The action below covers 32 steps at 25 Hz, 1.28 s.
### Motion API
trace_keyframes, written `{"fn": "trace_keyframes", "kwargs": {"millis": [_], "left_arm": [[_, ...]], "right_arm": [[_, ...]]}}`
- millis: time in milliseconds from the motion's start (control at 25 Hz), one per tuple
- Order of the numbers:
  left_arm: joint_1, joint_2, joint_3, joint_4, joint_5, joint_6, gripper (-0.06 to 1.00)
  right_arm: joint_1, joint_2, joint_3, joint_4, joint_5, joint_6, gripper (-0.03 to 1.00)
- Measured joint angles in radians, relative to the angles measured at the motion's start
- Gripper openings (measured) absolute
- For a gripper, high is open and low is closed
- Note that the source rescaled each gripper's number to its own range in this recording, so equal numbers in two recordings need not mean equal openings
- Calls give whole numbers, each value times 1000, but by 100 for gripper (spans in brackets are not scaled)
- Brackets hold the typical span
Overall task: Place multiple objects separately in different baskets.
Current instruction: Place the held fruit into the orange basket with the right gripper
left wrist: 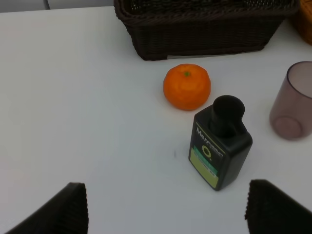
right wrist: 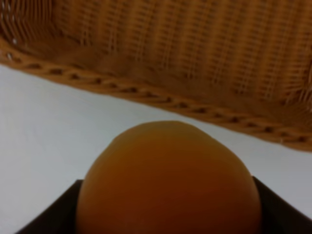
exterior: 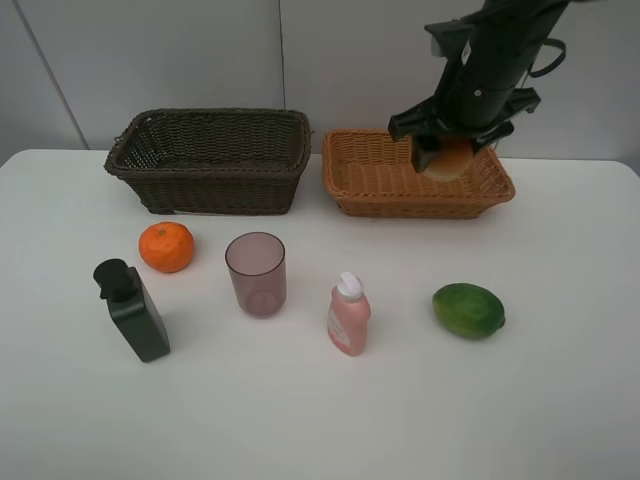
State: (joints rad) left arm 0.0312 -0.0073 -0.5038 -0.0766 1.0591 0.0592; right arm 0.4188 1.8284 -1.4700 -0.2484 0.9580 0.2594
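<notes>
Nearest the high camera, a black pump bottle (exterior: pixel 133 310) stands at the table's front left. A pink white-capped bottle (exterior: pixel 348 315) stands at its 3 o'clock, and a green oval fruit (exterior: pixel 468 310) lies further along the same line. A mauve cup (exterior: pixel 256 273) stands at the pink bottle's 10 o'clock. An orange mandarin (exterior: pixel 166 246) sits at the black bottle's 1 o'clock.

The left gripper (left wrist: pixel 165 209) hangs over bare table with its fingers (left wrist: pixel 63 209) spread wide and nothing between them. The black bottle and the mandarin lie beyond their tips.

The dark brown basket (exterior: pixel 210 160) comes next, with the orange-tan basket (exterior: pixel 372 175) at its 3 o'clock. Over the tan basket's right part, the right gripper (exterior: pixel 447 158) pinches the peach (exterior: pixel 452 162), which fills the gap between its half-spread fingers (right wrist: pixel 58 222).
</notes>
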Motion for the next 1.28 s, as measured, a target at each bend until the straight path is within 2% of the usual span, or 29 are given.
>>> {"fn": "trace_keyframes", "kwargs": {"millis": [200,360,560,840,1280], "left_arm": [[0,0,0,0,0,0,85],[0,0,0,0,0,0,85],[0,0,0,0,0,0,85],[0,0,0,0,0,0,85],[0,0,0,0,0,0,85]], "right_arm": [[-33,81,-159,-40,46,-46,50],[-68,171,-268,-44,52,-104,50],[-108,286,-359,-44,44,-117,50],[-138,390,-377,-46,-94,-168,50],[-152,461,-385,-65,-108,-226,50]]}}
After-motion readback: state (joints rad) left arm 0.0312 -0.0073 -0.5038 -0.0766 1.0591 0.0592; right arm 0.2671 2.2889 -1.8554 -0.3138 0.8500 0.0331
